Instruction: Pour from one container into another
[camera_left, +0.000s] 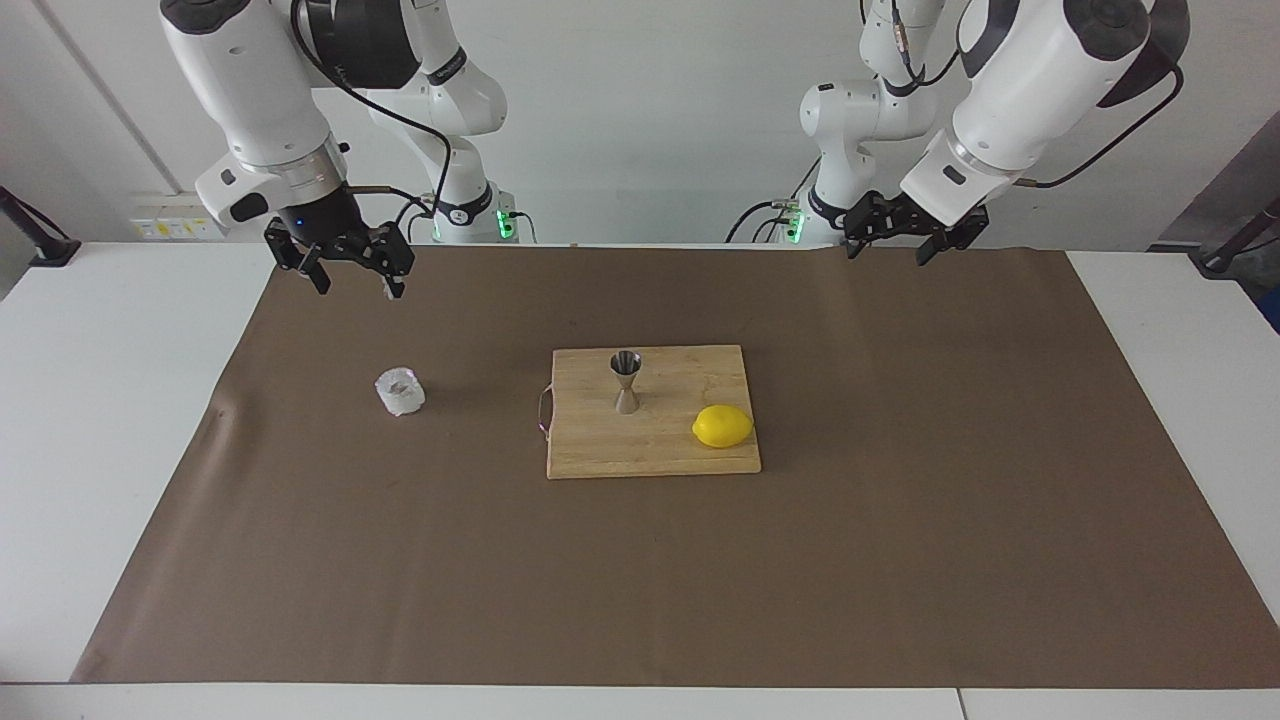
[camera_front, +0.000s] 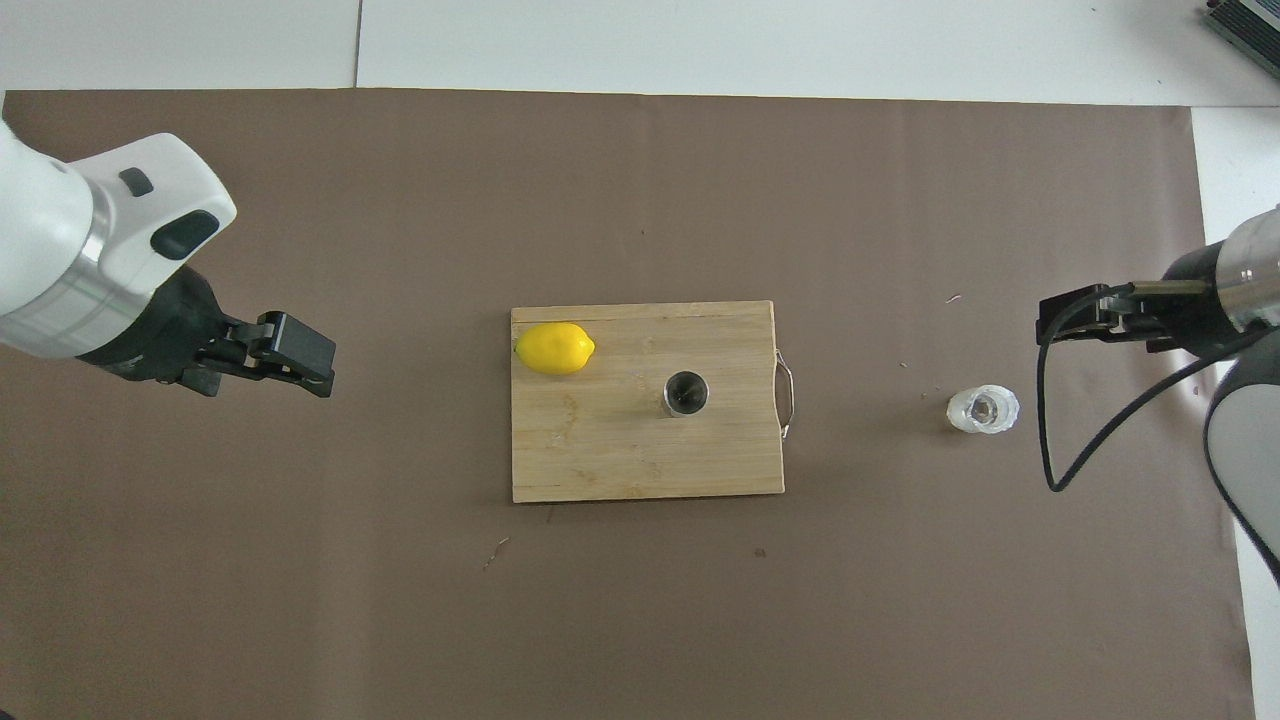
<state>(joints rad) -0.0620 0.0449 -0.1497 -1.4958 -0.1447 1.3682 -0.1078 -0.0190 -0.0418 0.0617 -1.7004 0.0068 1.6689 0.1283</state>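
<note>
A steel jigger (camera_left: 626, 381) stood upright near the middle of a wooden cutting board (camera_left: 600, 445) at the centre of a brown mat (camera_left: 900, 550), with a lemon (camera_left: 722, 426) lying on the same board toward the left arm's end. The lemon sat well apart from the jigger, close to the board's corner farther from the robots. A small crinkled translucent cup (camera_left: 400, 391) rested directly on the mat, off the board and toward the right arm's end of the table, upright with its mouth open to the overhead camera.

The left gripper (camera_left: 908, 236) hung raised over the mat at the left arm's end, its fingers spread apart and holding nothing. The right gripper (camera_left: 350, 268) hung over the mat at the right arm's end, above a spot farther from the robots than the cup, its fingers likewise spread and empty. Neither gripper touched the cup, the jigger or the board. A thin wire handle (camera_front: 788, 392) projected from the board's short side facing the cup.
</note>
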